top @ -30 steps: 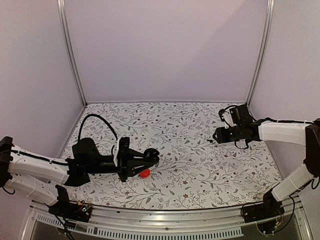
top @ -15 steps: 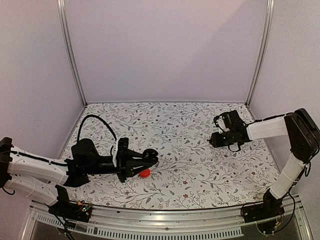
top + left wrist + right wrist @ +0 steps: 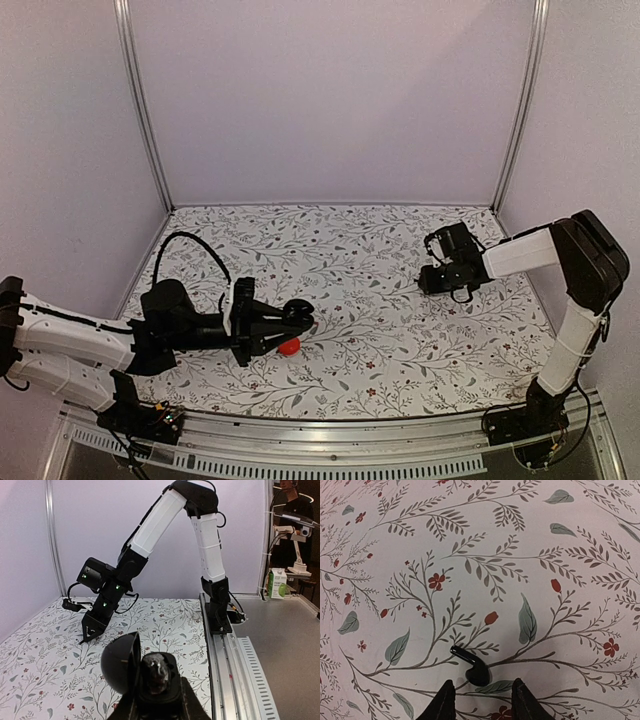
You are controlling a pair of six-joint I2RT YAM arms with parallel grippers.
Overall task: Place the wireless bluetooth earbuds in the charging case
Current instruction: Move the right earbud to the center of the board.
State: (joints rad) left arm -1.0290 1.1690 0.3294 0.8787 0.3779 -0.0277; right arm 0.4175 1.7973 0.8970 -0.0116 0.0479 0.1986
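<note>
**Insertion not yet begun: earbud loose, case held apart**

The black earbud (image 3: 470, 665) lies loose on the worktop (image 3: 560, 580), right of centre and about midway between its near and far edges. The right gripper (image 3: 481, 702) stands over it, jaws parted to either side and not touching it (no grip yet). The charging case (image 3: 150, 675), lid raised, is clamped in the left gripper (image 3: 285, 324) just left of the middle, in the near half, well apart. A small red piece (image 3: 289, 346) lies just beside the case; its kind cannot be told. Judged outstanding: pick-up, carry, seating.
</note>
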